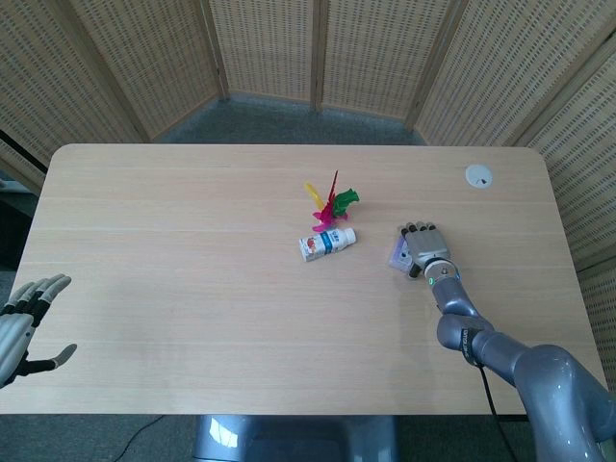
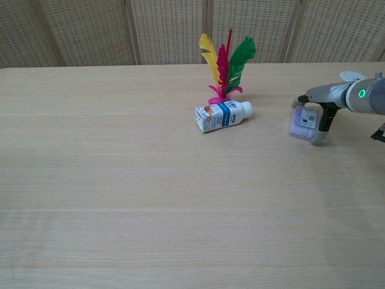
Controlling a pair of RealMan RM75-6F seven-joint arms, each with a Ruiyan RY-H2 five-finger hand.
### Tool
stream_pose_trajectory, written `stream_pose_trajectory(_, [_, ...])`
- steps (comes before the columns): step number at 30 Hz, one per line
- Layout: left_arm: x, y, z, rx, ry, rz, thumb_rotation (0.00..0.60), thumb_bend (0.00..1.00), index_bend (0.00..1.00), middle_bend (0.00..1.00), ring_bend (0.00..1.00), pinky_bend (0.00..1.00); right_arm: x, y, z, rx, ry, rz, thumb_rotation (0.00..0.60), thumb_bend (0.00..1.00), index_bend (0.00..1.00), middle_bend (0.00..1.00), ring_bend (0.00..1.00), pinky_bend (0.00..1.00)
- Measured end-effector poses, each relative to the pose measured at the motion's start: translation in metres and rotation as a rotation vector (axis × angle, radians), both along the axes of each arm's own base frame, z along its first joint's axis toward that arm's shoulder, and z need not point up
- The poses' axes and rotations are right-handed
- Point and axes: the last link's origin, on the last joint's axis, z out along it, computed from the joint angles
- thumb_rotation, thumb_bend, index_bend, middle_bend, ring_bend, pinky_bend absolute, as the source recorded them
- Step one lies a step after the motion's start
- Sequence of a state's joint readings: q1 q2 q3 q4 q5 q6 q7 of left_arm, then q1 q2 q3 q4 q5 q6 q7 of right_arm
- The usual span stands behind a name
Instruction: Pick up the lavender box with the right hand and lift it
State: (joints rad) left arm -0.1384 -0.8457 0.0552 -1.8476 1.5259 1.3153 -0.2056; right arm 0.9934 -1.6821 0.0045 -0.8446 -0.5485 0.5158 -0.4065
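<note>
Tabletop lies bare around the right hand clasping the lavender box.

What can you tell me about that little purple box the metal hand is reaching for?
The small lavender box is flat and rectangular, seemingly cardboard, with a pale label on its upper face. It sits on the light wooden table, right of the lying white milk bottle. The robot's grey right hand is over it, fingers across the top and thumb at its near edge, apparently gripping it. The box lies flat; it has not left the table.
</note>
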Motion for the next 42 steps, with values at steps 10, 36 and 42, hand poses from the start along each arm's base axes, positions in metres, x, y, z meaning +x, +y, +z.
stream_pose_trajectory(10, [-0.001, -0.002, 0.001, 0.001, 0.001, 0.002, 0.600, 0.32, 0.00, 0.00, 0.00, 0.00, -0.002, 0.005, -0.002, -0.049, -0.081, 0.017, 0.600, 0.17, 0.25, 0.57, 0.64, 0.39])
stream_pose_trajectory(36, [0.003, -0.011, -0.003, -0.007, -0.018, -0.017, 0.600, 0.32, 0.00, 0.00, 0.00, 0.00, 0.054, 0.030, 0.081, -0.128, -0.172, 0.173, 0.600, 0.17, 0.28, 0.62, 0.71, 0.46])
stream_pose_trajectory(42, [0.002, -0.020, -0.001, 0.001, -0.027, -0.015, 0.600, 0.32, 0.00, 0.00, 0.00, 0.00, 0.087, 0.044, 0.125, -0.164, -0.181, 0.253, 0.600, 0.17, 0.28, 0.62, 0.71, 0.46])
